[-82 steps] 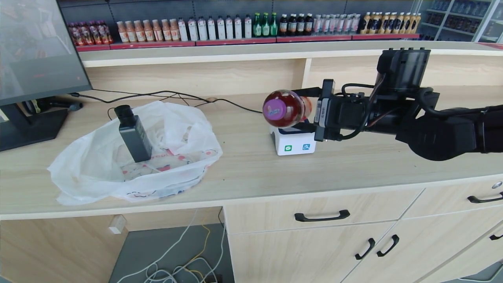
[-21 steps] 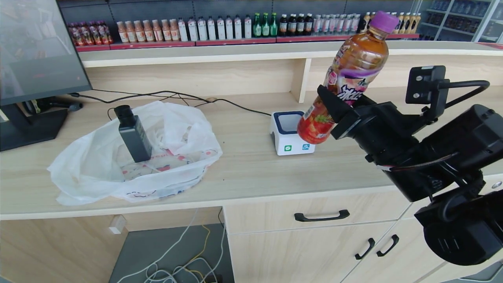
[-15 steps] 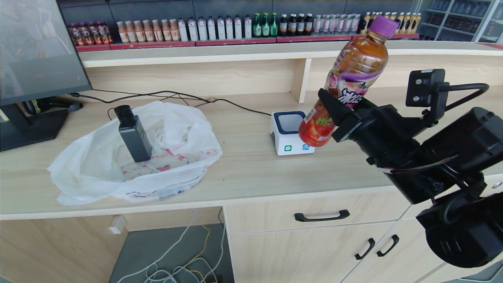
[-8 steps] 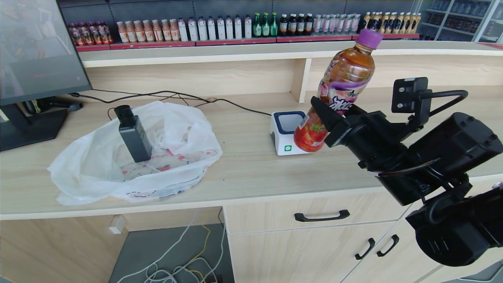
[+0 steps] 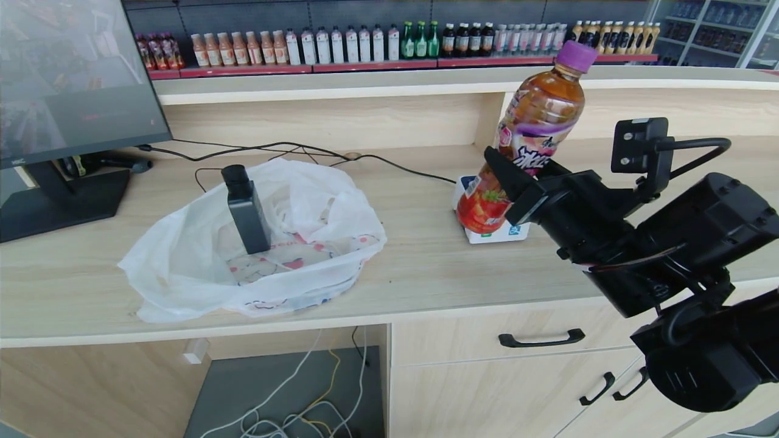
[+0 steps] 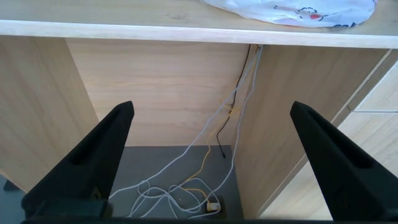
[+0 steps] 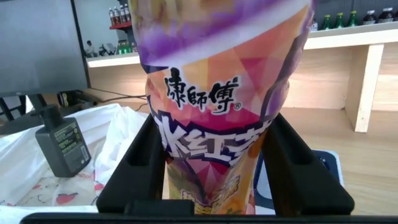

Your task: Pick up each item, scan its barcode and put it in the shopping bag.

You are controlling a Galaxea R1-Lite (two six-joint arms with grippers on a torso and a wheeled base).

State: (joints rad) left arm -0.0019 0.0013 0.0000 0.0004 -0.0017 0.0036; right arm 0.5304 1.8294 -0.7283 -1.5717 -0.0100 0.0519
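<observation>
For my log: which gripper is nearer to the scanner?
Right. The right gripper holds the bottle right at the scanner; the left gripper is above counter height, out past the front edge.

My head camera: high, facing forward and down across the counter (image 5: pixel 414 267) to the back shelves (image 5: pixel 389 55). My right wrist camera: close up behind the bottle (image 7: pixel 217 124), looking across the counter toward the shopping bag (image 7: pixel 118 134). My left wrist camera: above counter height, out past the front edge, facing the floor cables (image 6: pixel 186 186). All three share the bag.
</observation>
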